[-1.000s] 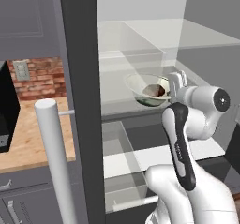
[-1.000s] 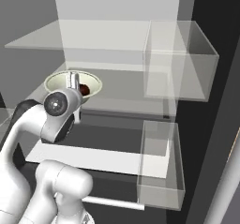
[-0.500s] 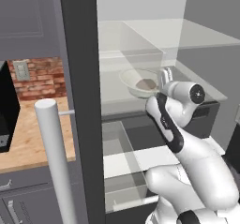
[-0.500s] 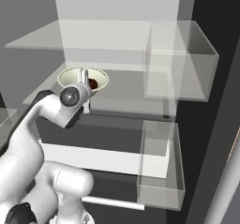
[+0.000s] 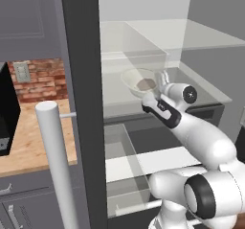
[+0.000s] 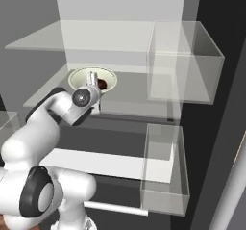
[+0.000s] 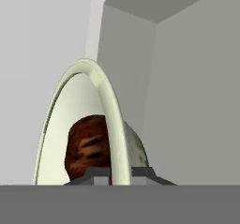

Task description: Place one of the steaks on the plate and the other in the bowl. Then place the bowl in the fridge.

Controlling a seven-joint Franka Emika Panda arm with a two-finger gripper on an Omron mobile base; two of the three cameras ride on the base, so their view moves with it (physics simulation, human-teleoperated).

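I am looking into the open fridge [image 6: 120, 12] from behind the arm. In the left base view the dark door edge [image 5: 81, 103] stands upright between me and the kitchen side, with a long pale handle [image 5: 57, 166] in front of it. Left of that I see a wooden counter [image 5: 28, 142], a brick backsplash [image 5: 40, 77] with a wall socket [image 5: 21, 71], and part of a black appliance [image 5: 7, 118] at the frame edge.

Inside, a glass shelf [image 6: 72, 39] runs above the working level. In the right base view a clear bin [image 6: 185, 63] sits to the right of the bowl, well apart from it, and a second clear bin [image 6: 166, 164] hangs lower down. A white ledge [image 6: 105, 161] crosses below the arm.

The bowl [image 6: 79, 79] is over the middle shelf [image 6: 129, 96], toward its left side. I cannot tell whether its base is touching the shelf. A dark brown-red steak [image 6: 102, 83] lies in the bowl.

In the hand view the bowl's rim runs up from between the two fingertips [image 7: 96, 176], one inside and one outside the wall. The gripper [image 7: 121, 177] is closed narrowly on the bowl rim. The steak sits just inside the rim, next to the inner fingertip.
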